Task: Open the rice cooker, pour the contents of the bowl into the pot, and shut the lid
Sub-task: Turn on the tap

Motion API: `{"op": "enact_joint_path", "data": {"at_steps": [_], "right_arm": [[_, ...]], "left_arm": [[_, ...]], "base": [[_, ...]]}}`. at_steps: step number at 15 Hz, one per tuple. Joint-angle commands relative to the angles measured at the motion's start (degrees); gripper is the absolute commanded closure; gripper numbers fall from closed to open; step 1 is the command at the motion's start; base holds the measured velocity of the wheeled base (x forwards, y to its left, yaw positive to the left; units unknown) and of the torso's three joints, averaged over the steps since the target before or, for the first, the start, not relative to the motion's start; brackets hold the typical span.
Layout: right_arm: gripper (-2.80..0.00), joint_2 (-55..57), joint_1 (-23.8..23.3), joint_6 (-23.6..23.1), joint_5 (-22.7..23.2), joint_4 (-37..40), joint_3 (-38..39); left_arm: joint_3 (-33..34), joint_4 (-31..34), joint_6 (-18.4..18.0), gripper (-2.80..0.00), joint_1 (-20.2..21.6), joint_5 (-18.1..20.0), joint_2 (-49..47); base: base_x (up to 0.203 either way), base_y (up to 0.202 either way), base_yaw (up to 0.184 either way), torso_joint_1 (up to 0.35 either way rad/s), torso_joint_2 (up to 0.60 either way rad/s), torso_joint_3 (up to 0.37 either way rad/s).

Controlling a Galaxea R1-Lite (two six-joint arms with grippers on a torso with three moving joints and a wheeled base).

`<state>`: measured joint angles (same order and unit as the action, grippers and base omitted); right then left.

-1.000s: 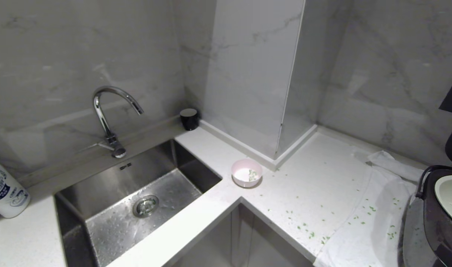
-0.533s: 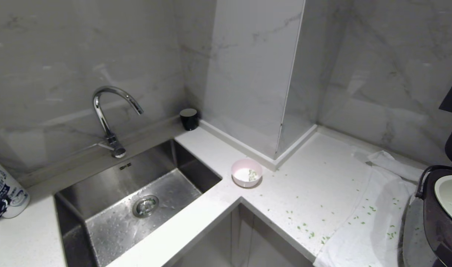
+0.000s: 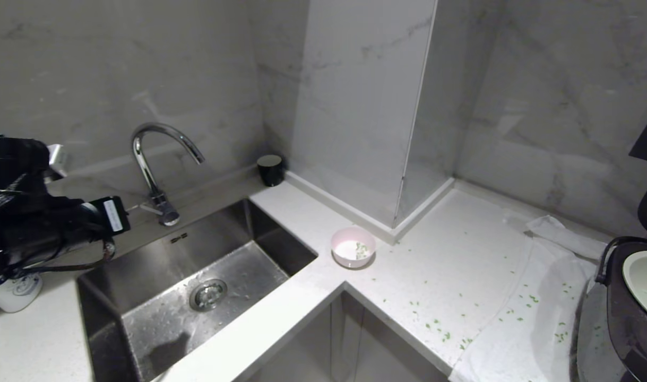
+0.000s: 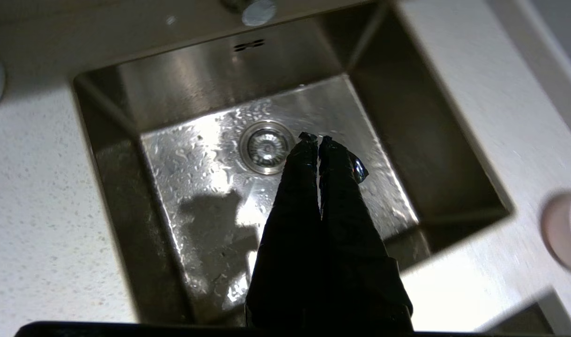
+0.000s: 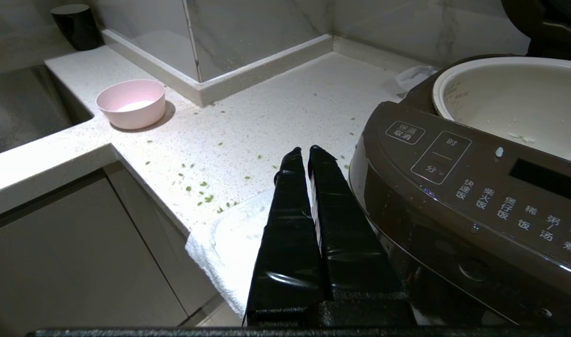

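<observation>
Left arm now in head view, risen over sink [image 3: 196,276]; I read left tool [image 4: 313,139] clenched, empty. Bowl [image 3: 353,246] on surface by sink corner; rice cooker [image 5: 454,187] lid up, pot [image 5: 510,98] exposed. Right tool [image 5: 305,150] clenched, parked beside cooker.
</observation>
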<state>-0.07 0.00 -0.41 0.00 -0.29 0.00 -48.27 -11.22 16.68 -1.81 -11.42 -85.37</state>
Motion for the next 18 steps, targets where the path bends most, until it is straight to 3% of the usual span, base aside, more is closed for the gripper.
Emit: {"op": "enact_joint_path", "data": {"at_steps": [1,6,7,10,14,18], "right_arm": [[0.0,0.0,0.0,0.0,0.0,0.0,0.1],[0.0,0.0,0.0,0.0,0.0,0.0,0.1],[0.0,0.0,0.0,0.0,0.0,-0.1,0.1],[0.0,0.0,0.0,0.0,0.0,0.0,0.1],[0.0,0.0,0.0,0.0,0.0,0.0,0.1],[0.0,0.0,0.0,0.0,0.0,0.0,0.1]], "left_arm": [[-7.5,-0.2,4.4,0.0,-0.5,-4.9,-17.6],[-20.8,-0.7,8.9,0.0,2.9,-11.1,-33.1],[-23.3,-0.7,9.3,-2.8,4.5,-11.4,-35.0],[-29.5,-0.7,9.4,-2.8,7.4,-11.5,-38.8],[-36.9,-0.7,9.3,-2.8,8.1,-11.6,-44.1],[-46.6,-0.7,9.8,-2.8,8.1,-15.5,-51.6]], "base": [[0.0,0.0,0.0,0.0,0.0,0.0],[0.0,0.0,0.0,0.0,0.0,0.0],[0.0,0.0,0.0,0.0,0.0,0.0],[0.0,0.0,0.0,0.0,0.0,0.0],[0.0,0.0,0.0,0.0,0.0,0.0],[0.0,0.0,0.0,0.0,0.0,0.0]]}}
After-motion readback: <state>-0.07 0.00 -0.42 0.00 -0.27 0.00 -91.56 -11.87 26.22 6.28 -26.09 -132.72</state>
